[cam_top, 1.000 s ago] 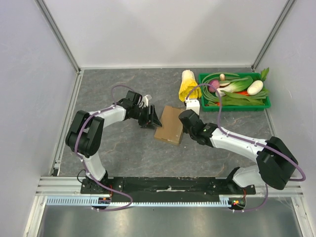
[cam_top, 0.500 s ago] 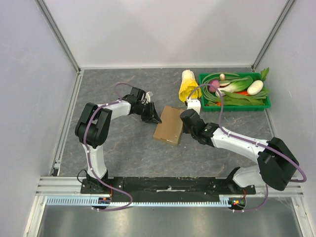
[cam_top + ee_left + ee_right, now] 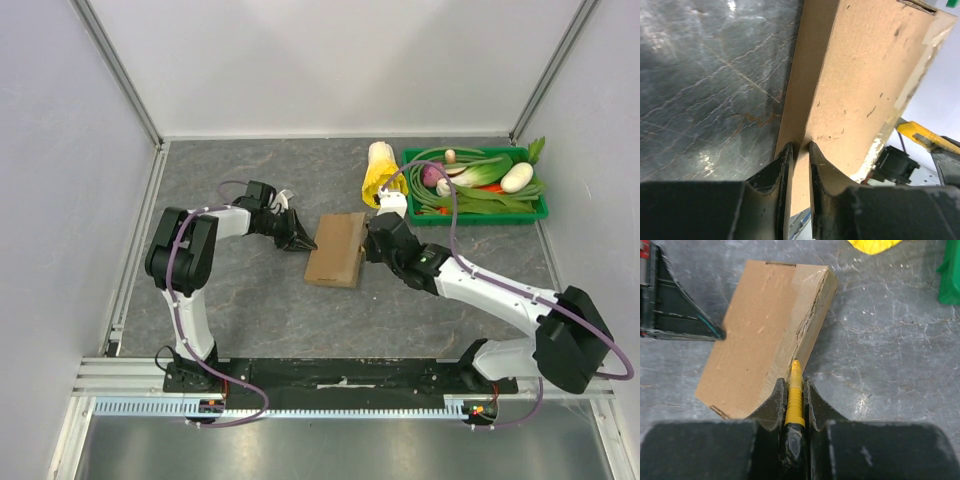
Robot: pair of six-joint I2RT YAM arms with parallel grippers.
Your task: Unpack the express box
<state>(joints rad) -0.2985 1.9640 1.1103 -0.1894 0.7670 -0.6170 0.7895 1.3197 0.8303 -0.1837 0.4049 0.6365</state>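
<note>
The express box (image 3: 335, 250) is a flat brown cardboard box lying closed in the middle of the grey table. My left gripper (image 3: 303, 241) is shut, its tips pressed against the box's left side; in the left wrist view its fingertips (image 3: 800, 147) touch the cardboard (image 3: 865, 85) with only a thin gap between them. My right gripper (image 3: 372, 243) is at the box's right side, shut on a yellow-handled cutter (image 3: 794, 395). The cutter's tip touches the seam along the right edge of the box (image 3: 765, 330). The left gripper (image 3: 685, 315) shows at the box's far side.
A green plastic tray (image 3: 475, 219) of vegetables stands at the back right, also at the right wrist view's edge (image 3: 950, 275). A yellow leafy vegetable (image 3: 380, 170) lies just left of the tray, behind the box. Grey walls and rails enclose the table.
The left gripper has swung in and closed against the box's left side. The box has slid a little left and turned. The right gripper with the cutter has followed to the box's right edge.
</note>
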